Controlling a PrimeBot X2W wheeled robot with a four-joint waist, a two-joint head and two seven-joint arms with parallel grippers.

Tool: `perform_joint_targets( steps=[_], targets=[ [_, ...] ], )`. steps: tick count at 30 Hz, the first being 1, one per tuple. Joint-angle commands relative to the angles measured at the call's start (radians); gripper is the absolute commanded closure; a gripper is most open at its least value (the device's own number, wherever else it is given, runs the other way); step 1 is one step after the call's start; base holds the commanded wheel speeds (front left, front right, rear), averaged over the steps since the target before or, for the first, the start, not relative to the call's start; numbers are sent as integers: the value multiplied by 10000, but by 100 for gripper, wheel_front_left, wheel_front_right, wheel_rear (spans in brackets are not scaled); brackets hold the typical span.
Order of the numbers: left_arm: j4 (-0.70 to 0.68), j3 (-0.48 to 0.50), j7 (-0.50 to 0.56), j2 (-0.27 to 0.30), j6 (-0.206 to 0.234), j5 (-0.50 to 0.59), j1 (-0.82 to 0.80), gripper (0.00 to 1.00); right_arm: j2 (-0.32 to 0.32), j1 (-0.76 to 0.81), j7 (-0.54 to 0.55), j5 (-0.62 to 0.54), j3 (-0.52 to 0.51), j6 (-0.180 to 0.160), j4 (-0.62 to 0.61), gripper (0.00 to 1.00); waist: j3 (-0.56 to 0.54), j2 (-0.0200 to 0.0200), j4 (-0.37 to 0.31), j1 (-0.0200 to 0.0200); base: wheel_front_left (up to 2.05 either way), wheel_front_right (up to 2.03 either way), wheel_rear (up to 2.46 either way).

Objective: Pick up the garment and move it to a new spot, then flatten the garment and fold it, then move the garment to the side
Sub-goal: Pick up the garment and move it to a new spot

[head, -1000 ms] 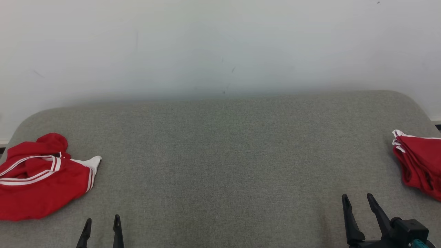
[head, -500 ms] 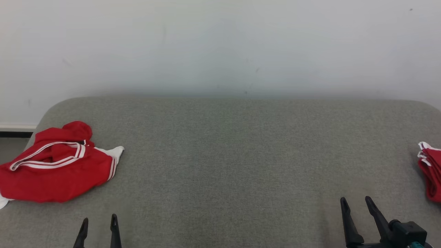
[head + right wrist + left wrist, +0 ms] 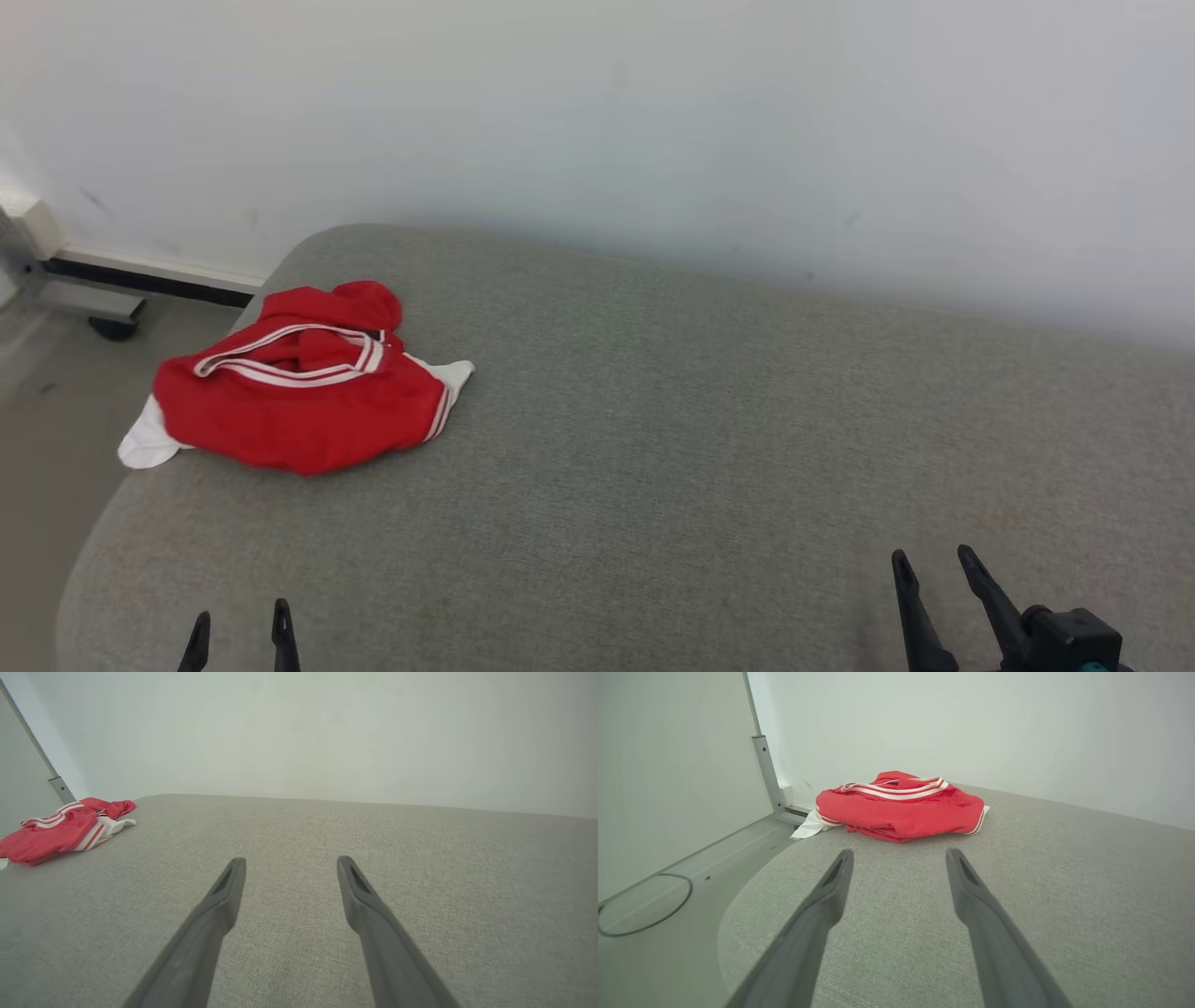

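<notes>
Head camera has swung toward the robot's left since a second ago, so the whole picture has slid right. That is the camera turning; the garment lies as it did on the pad.

The grey pad [image 3: 700,448] runs across the head view, its rounded left end at 9 o'clock. The red garment [image 3: 299,411] lies bunched on that end near the far edge, at about 10 o'clock in the view, with a white tip hanging off the pad's left rim. Its long axis runs roughly 8 to 2 o'clock, crosswise to the fingers in the left wrist view.

The left gripper [image 3: 240,611] has its fingers spread apart and holds nothing. The garment lies near 12 o'clock from it, dead ahead but well apart. The right gripper [image 3: 932,553] is likewise spread and empty, and the garment lies far off at 9 to 10 o'clock from it. The left arm is plainly nearer, so I judge a straight forward reach with it suits the pick-up.
</notes>
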Motion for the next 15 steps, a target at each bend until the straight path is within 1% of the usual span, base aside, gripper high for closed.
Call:
perform_joint_targets(
  steps=[1, 2, 3, 7, 8, 15],
  targets=[
    [-22, 67, -30, 34, -3, 66, 138, 0, 89, 74, -14, -58, 64, -22, 25, 0, -113, 0, 880, 0, 0, 0, 0],
    [-35, 78, -31, 33, -5, 83, 170, 0, 78, 65, -23, -72, 91, -22, 43, 0, -123, 0, 1024, 0, 0, 0, 0],
    [-35, 78, -31, 33, -5, 83, 170, 0, 78, 65, -23, -72, 91, -22, 43, 0, -123, 0, 1024, 0, 0, 0, 0],
    [-74, 189, -31, 40, -2, 118, 224, 0, 91, -27, -45, -99, 251, -22, 148, 0, -157, 0, 1528, 0, 0, 0, 0],
    [-94, 262, -31, 56, 30, 148, 245, 0, 183, -42, -64, -60, 299, -22, 187, 0, -176, 0, 1727, 0, 0, 0, 0],
    [-74, 437, -31, 68, 14, 183, 264, 0, 248, -110, -109, 15, 430, -22, 293, 0, -189, 0, 2063, 0, 0, 0, 0]
  ],
)
